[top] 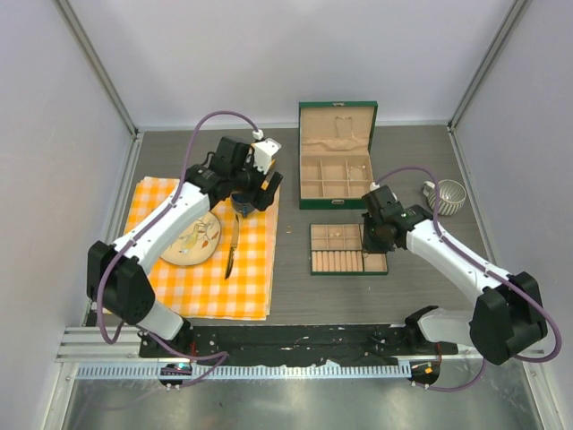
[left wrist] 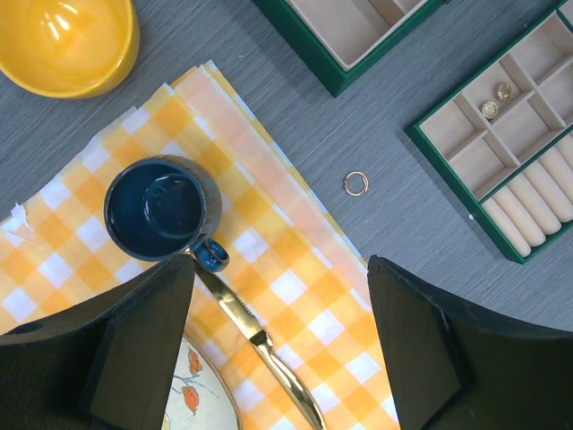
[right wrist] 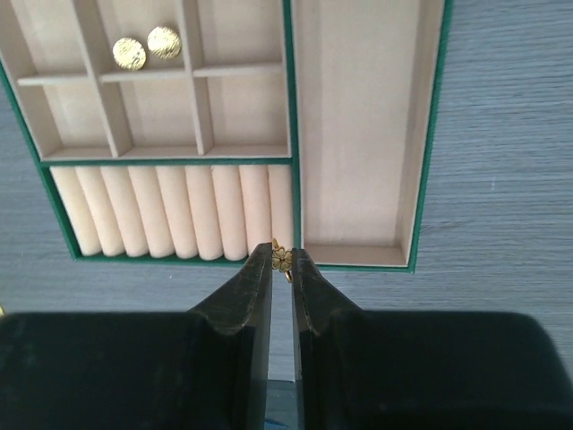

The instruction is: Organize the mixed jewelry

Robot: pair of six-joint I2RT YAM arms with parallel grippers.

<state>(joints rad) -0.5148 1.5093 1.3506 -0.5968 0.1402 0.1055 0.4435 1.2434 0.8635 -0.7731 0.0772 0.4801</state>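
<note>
Over the near rim of the tray [right wrist: 358, 265], the right tool [right wrist: 281, 266] is pinched almost shut on a tiny gold flower charm [right wrist: 282, 258]. It holds the charm at the very fingertips, probably so it can drop straight down when let go. The charm hangs above the line where the rolls [right wrist: 170, 210] meet the long side compartment, and I cannot tell which of the two it is meant for. Two gold studs [right wrist: 164, 41] lie together in one small compartment at the far side, which suggests like goes with like.

On the bare tabletop [left wrist: 385, 134], just off the edge of the cloth [left wrist: 269, 233], a small gold ring [left wrist: 355, 184] lies loose, apart from the tray. The left tool [left wrist: 282, 278] hovers above the cloth with its fingers spread wide and nothing between them. The ring is ahead of it and the cup [left wrist: 157, 208] off to one side, so it is likely poised to pick the ring next. A thin hoop lying flat will be awkward to pinch.
</note>
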